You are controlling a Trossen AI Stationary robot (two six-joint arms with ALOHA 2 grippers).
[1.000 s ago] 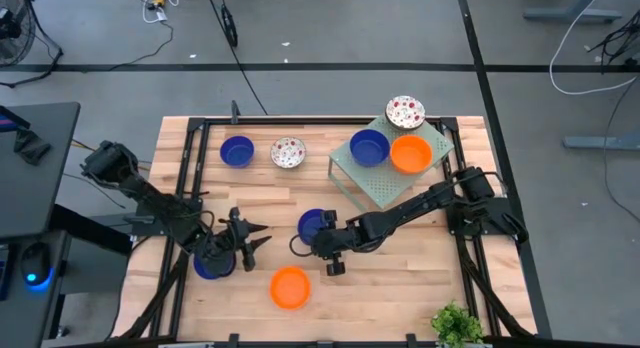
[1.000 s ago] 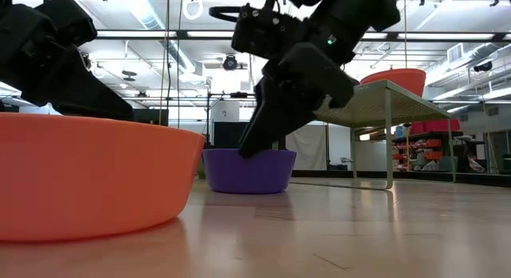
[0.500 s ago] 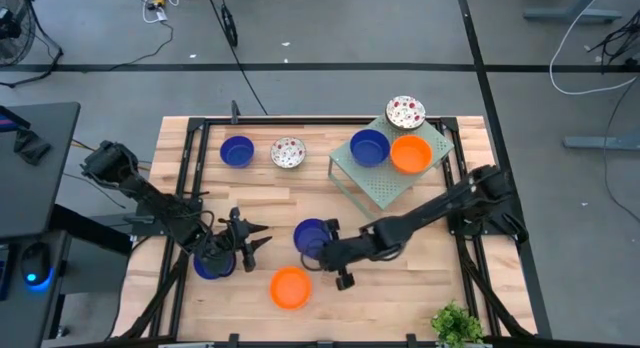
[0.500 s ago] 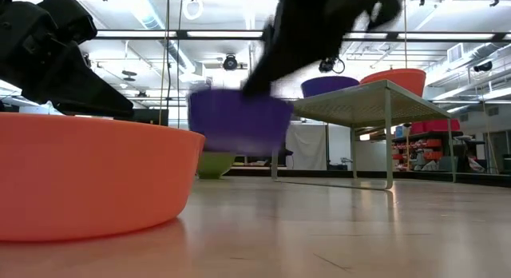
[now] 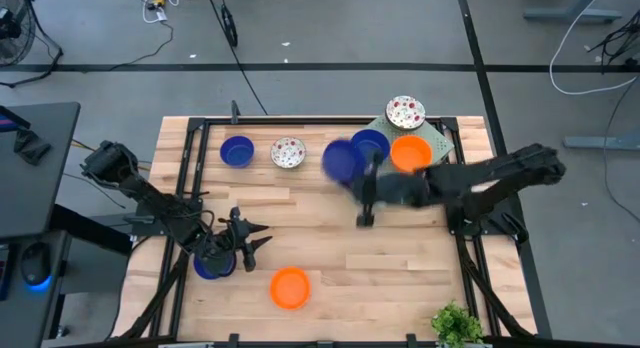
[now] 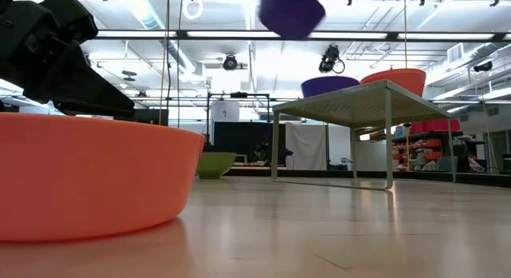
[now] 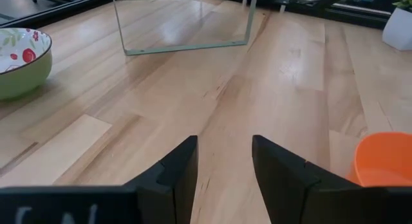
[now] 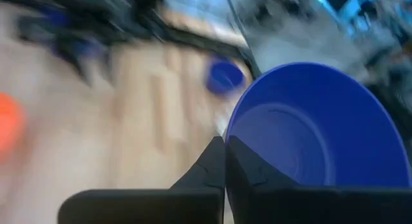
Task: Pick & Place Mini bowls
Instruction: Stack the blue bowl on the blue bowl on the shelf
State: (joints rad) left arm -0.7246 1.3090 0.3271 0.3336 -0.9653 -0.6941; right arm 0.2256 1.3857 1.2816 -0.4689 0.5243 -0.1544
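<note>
My right gripper (image 5: pixel 356 178) is shut on a dark blue mini bowl (image 5: pixel 342 160), held high in the air (image 6: pixel 291 10) beside the left edge of the pale green rack (image 5: pixel 385 188). On the rack sit a blue bowl (image 5: pixel 370 145), an orange bowl (image 5: pixel 410 153) and a speckled bowl (image 5: pixel 405 112). On the table rest a blue bowl (image 5: pixel 237 150), a speckled bowl (image 5: pixel 288 152) and an orange bowl (image 5: pixel 290 286). My left gripper (image 7: pixel 224 166) stands open at the near left, beside another blue bowl (image 5: pixel 208 266). My right gripper holds the blue bowl by its rim (image 8: pixel 230 141), pinched between the two fingers (image 8: pixel 212 163). The bowl is lifted well clear of the table and tilted, its hollow facing the wrist camera.
The rack stands on thin legs (image 6: pixel 389 134) at the far right of the table. A potted plant (image 5: pixel 458 326) sits at the near right corner. A black frame (image 5: pixel 190 188) runs around the table's edges. Bare wood lies in the middle of the table.
My right gripper has lifted the blue bowl off the middle of the table, swung it briefly toward the near edge, then carried it up and toward the far right, to the rack's left edge. The bowl has tipped on the way.
</note>
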